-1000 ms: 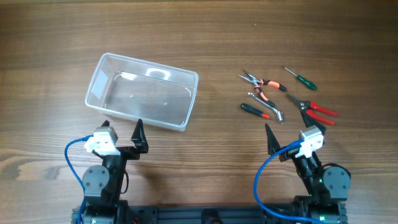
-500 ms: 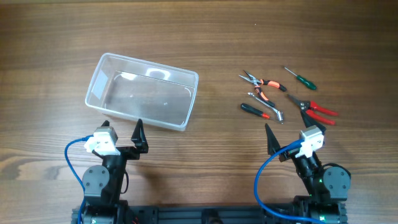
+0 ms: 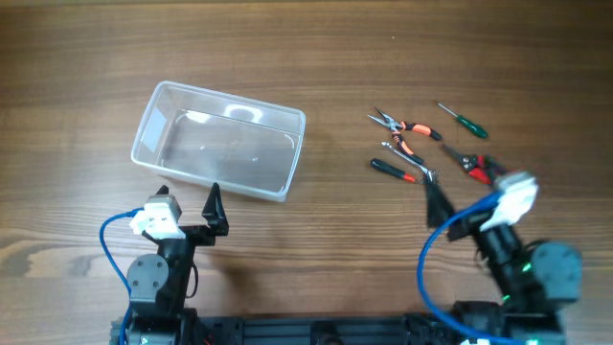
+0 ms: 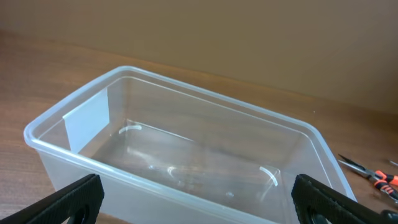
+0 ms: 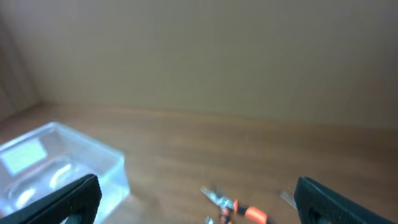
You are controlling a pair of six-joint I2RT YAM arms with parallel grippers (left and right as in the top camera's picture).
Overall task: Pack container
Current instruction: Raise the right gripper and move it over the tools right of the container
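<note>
The left claw [image 3: 190,203] sits at the near edge of the wooden desk [image 3: 326,48] with its two dark fingers spread wide apart and nothing between them. In the left wrist view, the left claw [image 4: 199,202] has one fingertip at each lower corner of the picture. Straight ahead of it, just past the fingertips, lies the container [image 3: 290,153], a clear plastic tub with rounded corners and a raised rim. It stands upright with its long side facing the claw. Seen from the wrist, the container [image 4: 205,93] fills most of the view and holds nothing.

The right claw [image 3: 469,196] is blurred in the overhead view. The right wrist view shows the right claw [image 5: 199,199] also spread wide and gripping nothing.

Just ahead of the right claw lies a loose group of hand tools:
- Red-handled cutters [image 3: 482,165], partly covered by the arm.
- A black-handled screwdriver [image 3: 391,169].
- A small silvery tool [image 3: 410,159], too small to identify.

Farther out are the orange-handled needle-nose pliers [image 3: 402,126] and a green-handled screwdriver [image 3: 462,120].

From the right wrist, the pliers [image 5: 239,210] appear low and ahead. The container [image 5: 56,155] lies well off to the claw's left.
</note>
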